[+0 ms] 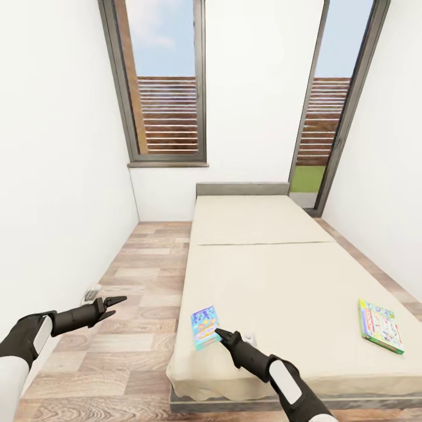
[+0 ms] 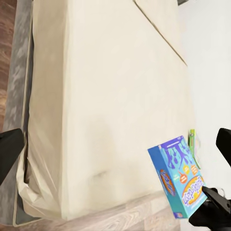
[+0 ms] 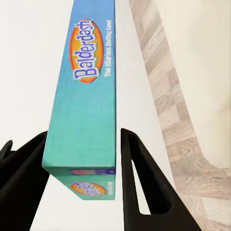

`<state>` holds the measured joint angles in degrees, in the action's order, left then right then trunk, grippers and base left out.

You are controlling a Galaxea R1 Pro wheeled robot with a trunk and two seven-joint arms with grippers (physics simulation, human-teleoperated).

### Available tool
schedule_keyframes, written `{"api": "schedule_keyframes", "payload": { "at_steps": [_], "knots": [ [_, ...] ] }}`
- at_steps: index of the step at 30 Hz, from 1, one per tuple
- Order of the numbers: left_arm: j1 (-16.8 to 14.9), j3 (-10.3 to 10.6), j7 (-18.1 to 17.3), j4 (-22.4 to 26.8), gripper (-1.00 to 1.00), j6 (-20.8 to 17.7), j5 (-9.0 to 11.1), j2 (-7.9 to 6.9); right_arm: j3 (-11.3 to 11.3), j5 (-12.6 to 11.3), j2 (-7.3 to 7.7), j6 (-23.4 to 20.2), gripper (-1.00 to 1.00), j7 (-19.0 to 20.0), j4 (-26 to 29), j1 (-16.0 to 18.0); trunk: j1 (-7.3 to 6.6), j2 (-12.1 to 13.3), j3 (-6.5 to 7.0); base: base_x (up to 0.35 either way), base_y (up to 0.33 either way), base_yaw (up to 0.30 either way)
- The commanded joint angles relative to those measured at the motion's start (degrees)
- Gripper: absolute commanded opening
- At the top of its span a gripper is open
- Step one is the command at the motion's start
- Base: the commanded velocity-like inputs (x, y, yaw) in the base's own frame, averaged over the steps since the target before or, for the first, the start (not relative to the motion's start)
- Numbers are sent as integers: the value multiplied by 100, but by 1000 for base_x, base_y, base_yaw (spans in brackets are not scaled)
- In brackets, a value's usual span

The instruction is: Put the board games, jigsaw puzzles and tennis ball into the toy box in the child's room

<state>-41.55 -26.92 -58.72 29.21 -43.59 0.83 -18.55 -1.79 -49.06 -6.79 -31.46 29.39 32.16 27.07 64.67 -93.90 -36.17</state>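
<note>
The right gripper (image 1: 218, 333) reaches over the bed's (image 1: 275, 281) near left corner, its two black fingers (image 3: 139, 178) set either side of the blue board game (image 1: 205, 327); one finger seems to touch the box, but a gap shows at the other, so whether it grips is unclear. On the box edge, the right wrist view reads "Balderdash" in white-edged purple on an orange oval, with smaller print beside it too blurred to read. The second board game (image 1: 381, 326), pastel with a green edge, lies flat on the mattress at about 3 o'clock from the blue one, well apart. The left gripper (image 1: 116, 302) hangs over the wood floor (image 1: 123, 328) at about 9 o'clock from the blue box, fingers spread, empty.
</note>
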Motion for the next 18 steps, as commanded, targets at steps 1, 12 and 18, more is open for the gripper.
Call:
{"api": "schedule_keyframes", "payload": {
  "at_steps": [1, 12, 18],
  "knots": [
    [-3, -15, -14, 18, 100, -51, 9, 1, 59, -7, 2, -38, -100, 66, 91, 2, -23, 39, 13, 0, 0, 0],
    [-3, -13, -16, 53, 100, -53, 13, 78, 349, 15, 22, -26, -100, 403, 800, 86, -265, 480, 210, 0, 0, 0],
    [-7, -15, -17, 58, 100, -64, 13, 94, 420, 40, 27, 26, -100, 431, 1223, 77, -396, 721, 318, 0, 0, 0]
  ]
}}
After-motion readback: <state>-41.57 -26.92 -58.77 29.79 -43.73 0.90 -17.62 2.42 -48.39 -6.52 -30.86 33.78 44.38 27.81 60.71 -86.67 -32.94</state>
